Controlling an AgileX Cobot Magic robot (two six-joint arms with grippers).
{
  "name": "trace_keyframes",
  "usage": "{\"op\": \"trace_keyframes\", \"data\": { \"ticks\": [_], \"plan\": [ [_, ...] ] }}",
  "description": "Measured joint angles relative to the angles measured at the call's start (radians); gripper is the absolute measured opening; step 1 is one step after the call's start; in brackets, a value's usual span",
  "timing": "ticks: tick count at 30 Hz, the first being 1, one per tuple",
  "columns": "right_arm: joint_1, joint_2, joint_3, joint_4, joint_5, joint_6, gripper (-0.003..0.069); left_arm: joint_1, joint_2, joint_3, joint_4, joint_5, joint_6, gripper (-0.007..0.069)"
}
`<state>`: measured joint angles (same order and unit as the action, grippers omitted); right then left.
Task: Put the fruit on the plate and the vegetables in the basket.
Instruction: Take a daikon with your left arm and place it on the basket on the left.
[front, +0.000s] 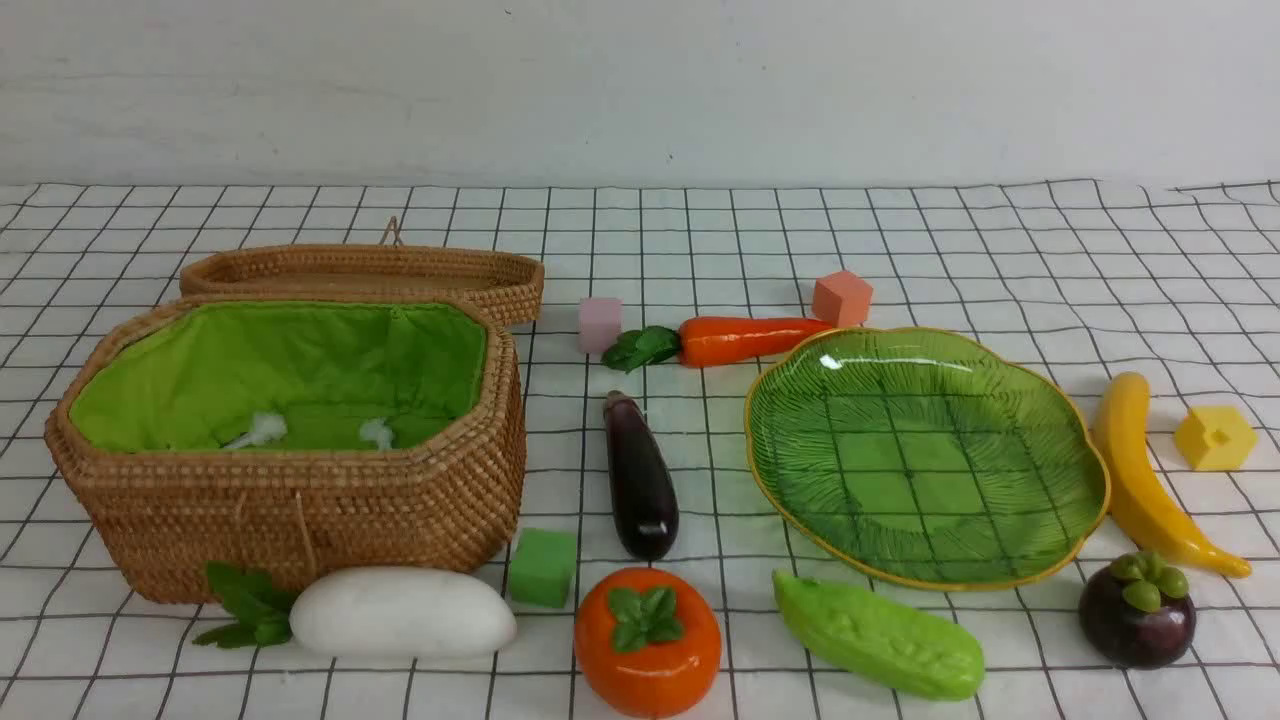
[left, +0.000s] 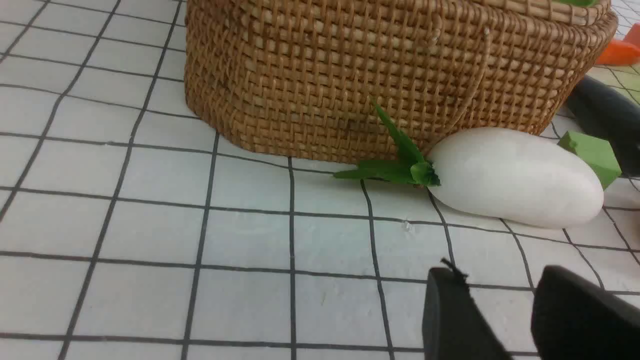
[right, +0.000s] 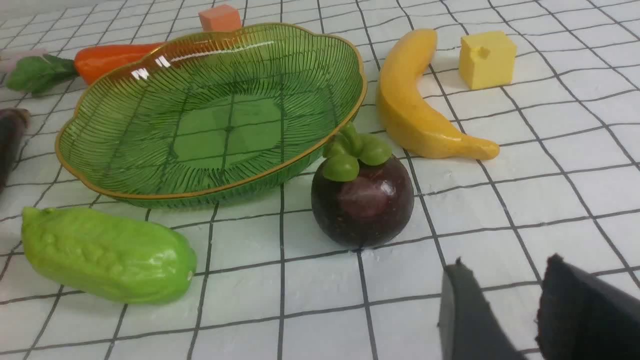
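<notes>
Across the gridded cloth (front: 900, 250), the woven rattan basket (front: 300, 510) stands left and the ribbed green glass plate (front: 930, 460) right. Smooth white radish (left: 520, 175) lies just beside the basket's wall, near the left gripper (left: 500, 285) — jaws apart, holding nothing; glossy round mangosteen (right: 362, 200) sits near the right gripper (right: 505, 280), its jaws likewise apart — bare cloth between.

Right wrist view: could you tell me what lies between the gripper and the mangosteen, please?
Only bare checked cloth separates right gripper and mangosteen there.
</notes>
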<state>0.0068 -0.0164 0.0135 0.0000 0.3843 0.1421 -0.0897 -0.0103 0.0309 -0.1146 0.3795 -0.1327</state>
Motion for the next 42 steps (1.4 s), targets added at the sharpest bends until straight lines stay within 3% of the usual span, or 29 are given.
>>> {"op": "trace_keyframes", "data": {
  "ticks": [21, 29, 33, 36, 37, 38, 39, 42],
  "plan": [
    [0.000, 0.000, 0.000, 0.000, 0.000, 0.000, 0.0243, 0.000, 0.000, 0.000, -0.006, -0.010, 0.000, 0.0239],
    [0.000, 0.000, 0.000, 0.000, 0.000, 0.000, 0.0243, 0.000, 0.000, 0.000, -0.322, -0.231, -0.096, 0.0239],
    [0.000, 0.000, 0.000, 0.000, 0.000, 0.000, 0.0243, 0.000, 0.000, -0.010, -0.572, -0.357, -0.147, 0.0213],
    [0.000, 0.000, 0.000, 0.000, 0.000, 0.000, 0.0243, 0.000, 0.000, -0.068, -0.615, -0.283, -0.118, 0.0147],
    [0.000, 0.000, 0.000, 0.000, 0.000, 0.000, 0.0243, 0.000, 0.013, -0.137, -0.608, -0.167, -0.046, 0.0074],
    [0.000, 0.000, 0.000, 0.000, 0.000, 0.000, 0.0243, 0.000, 0.017, -0.157, -0.606, -0.153, -0.036, 0.0054],
    [0.000, 0.000, 0.000, 0.000, 0.000, 0.000, 0.0243, 0.000, 0.076, -0.237, -0.581, -0.015, 0.050, -0.0007],
    [0.000, 0.000, 0.000, 0.000, 0.000, 0.000, 0.0243, 0.000, 0.185, -0.346, -0.545, 0.138, 0.141, -0.0013]
  ]
}}
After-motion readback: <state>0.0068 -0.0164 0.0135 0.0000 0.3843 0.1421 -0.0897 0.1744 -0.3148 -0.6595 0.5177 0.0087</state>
